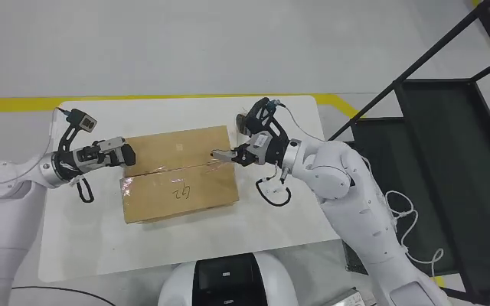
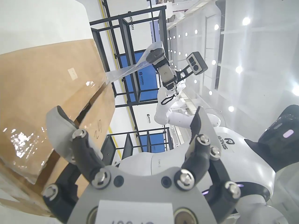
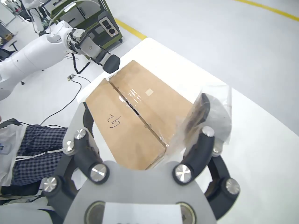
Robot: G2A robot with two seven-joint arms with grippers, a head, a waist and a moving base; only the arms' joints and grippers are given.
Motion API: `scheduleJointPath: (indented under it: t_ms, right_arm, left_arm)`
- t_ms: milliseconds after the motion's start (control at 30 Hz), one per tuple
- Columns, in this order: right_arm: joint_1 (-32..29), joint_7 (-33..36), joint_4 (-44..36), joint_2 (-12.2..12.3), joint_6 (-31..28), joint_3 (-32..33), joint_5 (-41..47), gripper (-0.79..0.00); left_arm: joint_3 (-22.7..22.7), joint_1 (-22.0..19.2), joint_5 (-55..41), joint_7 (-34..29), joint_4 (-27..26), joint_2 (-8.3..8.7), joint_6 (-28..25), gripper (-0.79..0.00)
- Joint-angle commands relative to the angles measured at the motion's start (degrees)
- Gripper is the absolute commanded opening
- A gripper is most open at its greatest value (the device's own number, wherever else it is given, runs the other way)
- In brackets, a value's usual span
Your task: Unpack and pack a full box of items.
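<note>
**A:** so what did the box (image 1: 180, 174) look like?

**B:** plain brown cardboard, lay flat on the white table (image 1: 291, 115). Flaps were down, seam ran lengthwise. Pen scribble (image 3: 113, 118) on one flap, small pale sticker (image 3: 149, 92) on the other.

**A:** and the tape (image 2: 130, 69)?

**B:** clear strip, lifted off the seam at the box's right end. It was stretched out and clung to one finger of the right gripper (image 3: 143, 106).

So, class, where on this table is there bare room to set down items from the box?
Widest bare patch: the table between the cardboard box and the robot-side edge. A narrower strip runs between the box and the far edge. Crowded at both box ends, where the left gripper and right gripper sit.
</note>
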Motion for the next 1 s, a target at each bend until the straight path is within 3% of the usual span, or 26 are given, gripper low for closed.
scheduleJointPath:
  t_ms: [0,267,567,700,967]
  right_arm:
    - [-0.58,-0.13,-1.12,0.08,0.28,-0.43,-1.75,0.0]
    - [-0.41,-2.28,-3.05,0.08,0.25,-3.6,-8.37,0.0]
    - [1.14,-7.63,0.61,0.24,-6.06,-2.61,-3.87,0.0]
    - [-0.68,-11.23,-1.47,0.51,-1.91,-1.97,-15.76,0.0]
    - [-3.07,-15.64,-2.87,0.54,5.29,-2.41,-27.59,0.0]
  left_arm:
    - [0.07,-0.02,0.04,0.0,0.08,-0.05,0.05,0.0]
    - [0.05,0.07,0.44,-0.11,0.31,-0.18,0.15,0.0]
    - [-0.1,0.12,0.65,-0.43,0.53,-0.28,0.32,0.0]
    - [-0.21,0.09,0.7,-0.59,0.67,-0.32,0.46,0.0]
    - [-0.26,-0.05,0.78,-1.0,0.67,-0.42,0.7,0.0]
